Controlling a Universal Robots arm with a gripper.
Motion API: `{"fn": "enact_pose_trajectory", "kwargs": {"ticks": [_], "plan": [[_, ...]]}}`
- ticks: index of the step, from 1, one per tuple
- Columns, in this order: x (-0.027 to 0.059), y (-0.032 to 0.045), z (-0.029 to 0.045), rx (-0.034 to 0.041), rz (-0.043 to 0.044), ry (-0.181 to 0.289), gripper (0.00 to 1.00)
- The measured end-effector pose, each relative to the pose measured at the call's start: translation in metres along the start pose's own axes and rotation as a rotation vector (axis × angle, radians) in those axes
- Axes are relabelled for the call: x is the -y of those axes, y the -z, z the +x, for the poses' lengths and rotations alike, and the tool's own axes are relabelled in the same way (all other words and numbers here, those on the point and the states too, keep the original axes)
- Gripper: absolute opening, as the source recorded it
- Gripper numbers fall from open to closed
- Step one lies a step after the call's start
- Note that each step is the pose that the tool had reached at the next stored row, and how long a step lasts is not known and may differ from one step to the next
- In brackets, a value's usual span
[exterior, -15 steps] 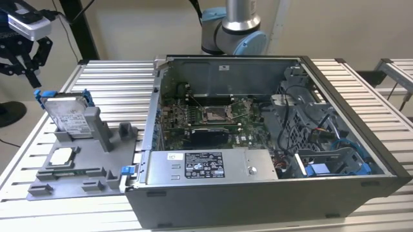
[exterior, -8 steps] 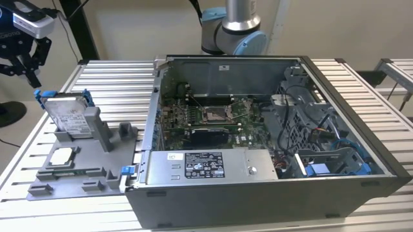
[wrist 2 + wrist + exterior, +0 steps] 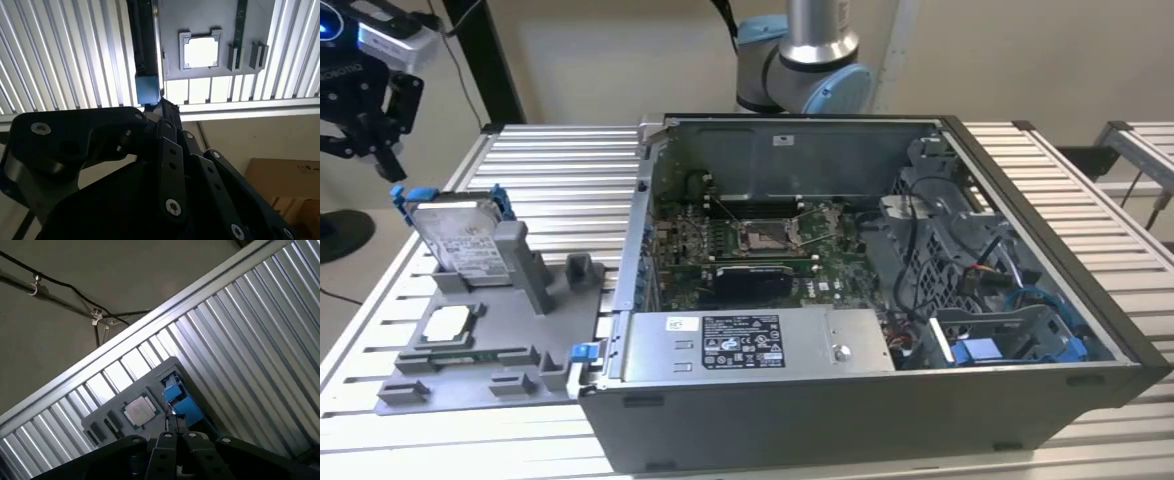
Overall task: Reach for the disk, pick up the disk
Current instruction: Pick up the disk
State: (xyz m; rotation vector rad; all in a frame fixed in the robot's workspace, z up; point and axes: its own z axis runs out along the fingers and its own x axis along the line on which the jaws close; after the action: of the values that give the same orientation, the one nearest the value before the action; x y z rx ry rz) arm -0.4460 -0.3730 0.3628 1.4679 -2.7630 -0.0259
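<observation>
The disk (image 3: 455,238) stands on edge in a slot of a grey plastic holder (image 3: 520,290) at the exterior view's left. It is silver-grey with a white label and blue rails. My black gripper (image 3: 367,158) hangs above it and slightly toward the exterior view's left, apart from it, with its fingers shut and nothing between them. In the second wrist view a black finger (image 3: 165,117) points at the disk's blue rail (image 3: 147,88). The first wrist view has the blue rail (image 3: 181,401) just past a fingertip (image 3: 172,426).
A small white-topped chip (image 3: 450,321) (image 3: 201,51) (image 3: 139,410) lies flat in the holder. An open computer case (image 3: 854,420) stands at the middle and right on the ribbed metal table (image 3: 560,170). The arm's base (image 3: 801,70) rises behind the case.
</observation>
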Motion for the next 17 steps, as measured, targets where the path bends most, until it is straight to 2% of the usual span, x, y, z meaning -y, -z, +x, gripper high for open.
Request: {"fn": "enact_pose_trajectory", "kwargs": {"ticks": [17], "plan": [[0.0000, 0.0000, 0.0000, -0.0026, 0.0067, 0.306, 0.00]]}}
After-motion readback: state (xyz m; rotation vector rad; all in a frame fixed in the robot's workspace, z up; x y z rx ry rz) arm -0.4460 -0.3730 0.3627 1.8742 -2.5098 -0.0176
